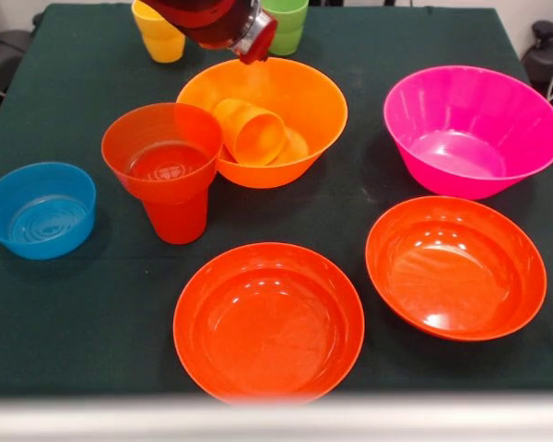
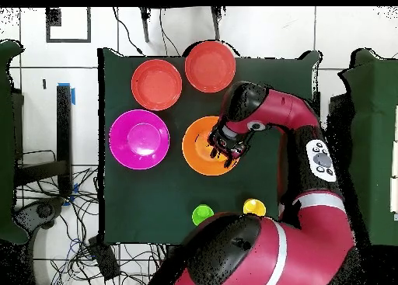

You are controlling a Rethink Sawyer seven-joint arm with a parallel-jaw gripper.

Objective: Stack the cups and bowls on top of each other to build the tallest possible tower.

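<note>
A small red-orange bowl (image 1: 163,147) sits on an upright red-orange cup (image 1: 177,221), a two-piece tower left of centre. An orange cup (image 1: 249,132) lies on its side inside the large orange bowl (image 1: 300,92). A yellow cup (image 1: 161,35) and a green cup (image 1: 288,26) stand at the far edge. The arm (image 1: 223,23) hangs above the orange bowl's far rim. In the overhead view my gripper (image 2: 225,147) is over the orange bowl (image 2: 198,151). It is open. The arm hides the stacked bowl and cup there.
The magenta bowl (image 1: 472,129) stands at the right and a small blue bowl (image 1: 39,209) at the left. Two wide red-orange bowls (image 1: 269,322) (image 1: 456,267) sit near the front edge. The overhead view shows the magenta bowl (image 2: 139,139), green cup (image 2: 202,214) and yellow cup (image 2: 254,207).
</note>
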